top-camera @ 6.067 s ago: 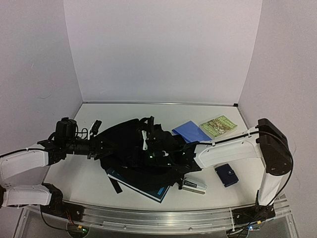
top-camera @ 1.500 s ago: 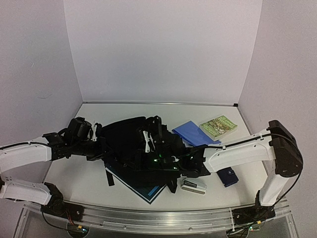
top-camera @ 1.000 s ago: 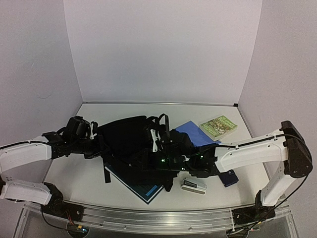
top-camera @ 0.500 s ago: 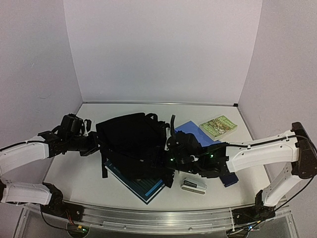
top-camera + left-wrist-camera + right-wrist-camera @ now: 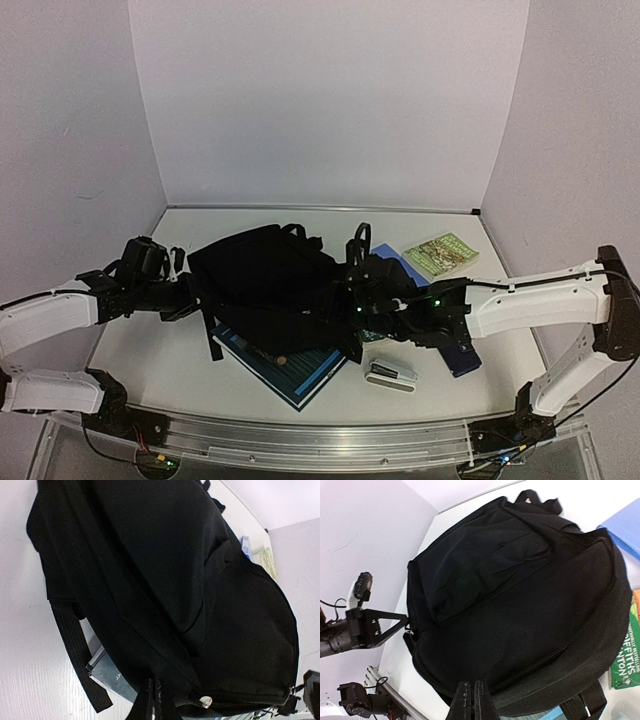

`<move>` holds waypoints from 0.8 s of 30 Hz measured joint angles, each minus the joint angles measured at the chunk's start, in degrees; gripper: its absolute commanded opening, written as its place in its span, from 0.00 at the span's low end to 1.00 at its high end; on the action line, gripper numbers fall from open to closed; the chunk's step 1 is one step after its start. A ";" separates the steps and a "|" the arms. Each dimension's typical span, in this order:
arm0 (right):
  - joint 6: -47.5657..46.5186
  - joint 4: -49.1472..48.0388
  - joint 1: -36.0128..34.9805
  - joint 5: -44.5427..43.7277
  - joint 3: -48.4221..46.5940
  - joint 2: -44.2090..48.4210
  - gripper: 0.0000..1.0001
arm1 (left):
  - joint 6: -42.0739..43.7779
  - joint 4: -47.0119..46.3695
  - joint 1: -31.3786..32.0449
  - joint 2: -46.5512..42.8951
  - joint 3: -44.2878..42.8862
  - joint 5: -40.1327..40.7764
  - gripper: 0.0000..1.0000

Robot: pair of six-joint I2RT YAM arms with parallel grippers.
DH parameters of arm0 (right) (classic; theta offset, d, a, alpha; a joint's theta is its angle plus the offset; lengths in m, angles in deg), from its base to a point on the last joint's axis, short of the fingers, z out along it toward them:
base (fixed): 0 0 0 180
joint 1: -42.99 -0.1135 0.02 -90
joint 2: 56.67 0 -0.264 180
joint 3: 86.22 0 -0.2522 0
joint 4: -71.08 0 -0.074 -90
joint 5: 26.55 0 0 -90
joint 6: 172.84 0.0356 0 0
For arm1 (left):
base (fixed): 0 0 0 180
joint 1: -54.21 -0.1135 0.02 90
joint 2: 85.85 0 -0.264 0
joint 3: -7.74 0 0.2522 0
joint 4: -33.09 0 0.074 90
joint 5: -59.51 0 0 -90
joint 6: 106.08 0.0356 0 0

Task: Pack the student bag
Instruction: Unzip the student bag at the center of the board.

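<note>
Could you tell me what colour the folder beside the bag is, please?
The folder beside the bag is light blue; the right wrist view shows it best.

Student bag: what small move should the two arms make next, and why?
Probably the right gripper should pull along the zipper while the left gripper holds the student bag steady. Both are shut on its edge, the bag looks closed, and the green book lies outside.
</note>
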 measured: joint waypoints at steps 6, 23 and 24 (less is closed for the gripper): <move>-2.03 -0.94 1.04 0.54 0.32 0.00 0.00 | 7.74 1.70 -0.57 -0.48 -1.53 -3.99 0.64; -2.25 -8.86 1.58 3.14 4.97 0.24 0.00 | 24.56 -7.44 9.01 13.96 -13.98 -23.19 0.74; -2.07 -9.05 1.68 3.26 5.07 0.24 0.00 | 24.64 -7.90 9.61 14.96 -14.01 -23.91 0.74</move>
